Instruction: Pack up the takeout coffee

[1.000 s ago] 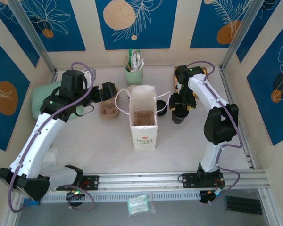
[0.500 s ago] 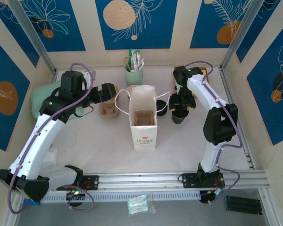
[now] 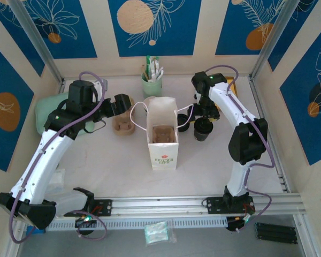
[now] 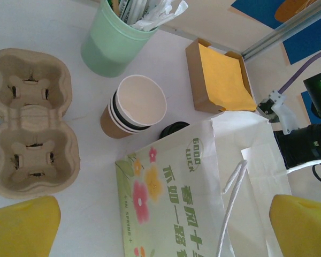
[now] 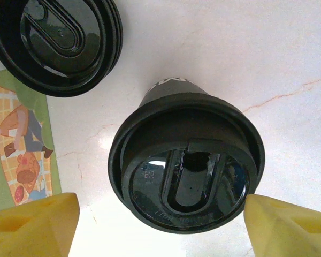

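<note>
The coffee [image 5: 187, 166] has a glossy black lid, as do the loose lids [image 5: 56, 43]. The bag [image 4: 166, 198] is white with a pale green panel, pink flowers and green lettering. The mint cup [image 4: 109, 45] is plain, the nested cups [image 4: 134, 107] are brown outside and white inside, and the carrier [image 4: 29, 120] is beige.

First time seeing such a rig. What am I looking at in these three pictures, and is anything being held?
Two robot arms, left and right, are bolted at the near edge of a table, each ending in a two-fingered claw. One picture looks down from above; the other two come from cameras on the wrists, so the yellow shapes are each claw's fingers. On it: a white paper bag, a cardboard cup tray, stacked lidless paper cups, a green cup of packets, a box of yellow napkins, loose black lids and one coffee cup with a black lid. The right claw hangs open over that lidded cup, fingers either side, not gripping. The left claw is open, holding nothing.
</note>
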